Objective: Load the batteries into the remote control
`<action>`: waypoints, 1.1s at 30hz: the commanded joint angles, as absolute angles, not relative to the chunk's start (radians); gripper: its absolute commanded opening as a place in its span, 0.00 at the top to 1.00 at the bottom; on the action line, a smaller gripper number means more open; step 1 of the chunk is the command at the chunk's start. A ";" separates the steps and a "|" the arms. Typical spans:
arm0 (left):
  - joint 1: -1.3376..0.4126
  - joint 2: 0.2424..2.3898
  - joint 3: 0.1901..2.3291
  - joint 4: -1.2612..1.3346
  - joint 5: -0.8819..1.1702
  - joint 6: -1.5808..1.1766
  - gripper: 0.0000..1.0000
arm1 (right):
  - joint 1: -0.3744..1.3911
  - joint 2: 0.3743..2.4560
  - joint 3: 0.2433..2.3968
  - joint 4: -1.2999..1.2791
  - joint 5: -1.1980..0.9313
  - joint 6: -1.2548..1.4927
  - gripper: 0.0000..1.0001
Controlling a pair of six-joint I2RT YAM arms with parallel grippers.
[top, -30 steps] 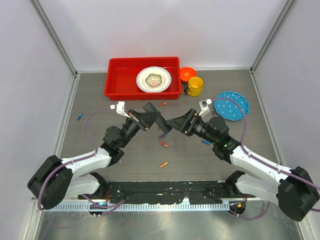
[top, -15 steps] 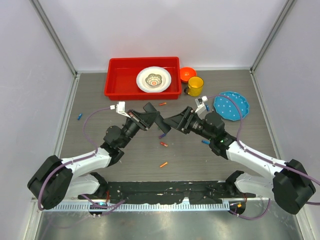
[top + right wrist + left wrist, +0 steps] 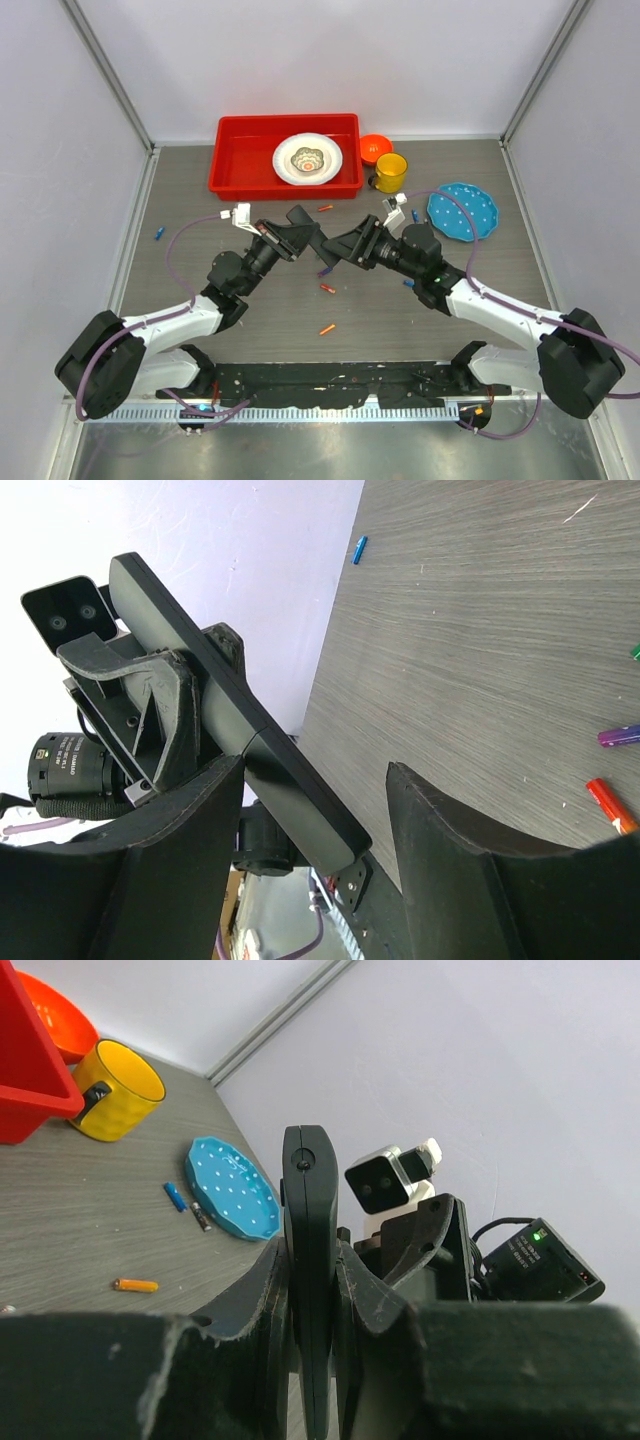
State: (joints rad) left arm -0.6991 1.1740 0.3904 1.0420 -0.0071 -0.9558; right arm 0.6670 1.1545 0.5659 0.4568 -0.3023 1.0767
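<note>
The left tool [image 3: 310, 1290] clamped the remote [image 3: 307, 1200] tight, holding it mid-scene between the two arms. The right tool [image 3: 315, 780] stood parted, with its fingers on either side of the remote's free end and a gap showing on one side. Near them, a purple battery [image 3: 323, 270], a red battery [image 3: 327, 289] and an orange battery [image 3: 327, 328] lay loose on the worktop [image 3: 250, 310].

From above and behind the arm bases [image 3: 330, 385], our top view looks down on the whole table [image 3: 180, 200]. Our left camera [image 3: 65, 615] sits close behind its own fingers [image 3: 365, 1300], facing right toward the mug [image 3: 115, 1095] and plate [image 3: 230, 1185]; our right camera [image 3: 385, 1182], equally close, faces left along the table. All three views share the remote [image 3: 318, 245], and each wrist view catches the other camera.
</note>
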 commanded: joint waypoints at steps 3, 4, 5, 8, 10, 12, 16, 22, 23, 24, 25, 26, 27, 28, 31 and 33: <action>-0.698 1.160 0.419 1.086 -0.028 -0.923 1.00 | 0.686 1.172 0.621 0.514 -0.328 1.078 0.36; -0.698 1.158 0.420 1.086 -0.028 -0.925 1.00 | 0.687 1.172 0.620 0.515 -0.330 1.080 0.36; -0.698 1.157 0.420 1.086 -0.028 -0.925 1.00 | 0.687 1.173 0.620 0.518 -0.330 1.081 0.36; -0.698 1.155 0.420 1.086 -0.028 -0.923 1.00 | 0.689 1.180 0.618 0.520 -0.330 1.083 0.38; -0.698 1.154 0.420 1.086 -0.028 -0.923 1.00 | 0.689 1.177 0.617 0.522 -0.330 1.085 0.41; -0.698 1.152 0.419 1.086 -0.029 -0.923 1.00 | 0.689 1.177 0.614 0.520 -0.328 1.085 0.45; -0.698 1.149 0.417 1.086 -0.034 -0.925 1.00 | 0.689 1.175 0.606 0.526 -0.328 1.086 0.50; -0.698 1.146 0.417 1.086 -0.037 -0.927 1.00 | 0.689 1.170 0.598 0.526 -0.328 1.088 0.51; -0.698 1.144 0.417 1.086 -0.037 -0.928 1.00 | 0.689 1.170 0.597 0.526 -0.328 1.088 0.50; -0.698 1.146 0.416 1.086 -0.037 -0.928 1.00 | 0.689 1.167 0.597 0.526 -0.328 1.089 0.48; -0.698 1.144 0.416 1.086 -0.035 -0.930 1.00 | 0.687 1.164 0.597 0.525 -0.327 1.089 0.42; -0.698 1.146 0.414 1.086 -0.035 -0.934 1.00 | 0.689 1.164 0.598 0.523 -0.324 1.089 0.38; -0.698 1.149 0.413 1.088 -0.035 -0.936 1.00 | 0.689 1.160 0.600 0.520 -0.321 1.089 0.34; -0.698 1.149 0.410 1.089 -0.035 -0.940 1.00 | 0.687 1.158 0.606 0.514 -0.316 1.089 0.29; -0.698 1.152 0.402 1.097 -0.040 -0.946 1.00 | 0.689 1.146 0.621 0.496 -0.307 1.083 0.23; -0.698 1.152 0.399 1.100 -0.048 -0.956 1.00 | 0.689 1.138 0.630 0.474 -0.302 1.074 0.21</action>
State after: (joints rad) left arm -0.6983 1.1664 0.3904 1.0424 -0.0273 -0.9615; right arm 0.6846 1.1770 0.5800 0.4805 -0.3206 1.0847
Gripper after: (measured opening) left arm 0.216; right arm 0.767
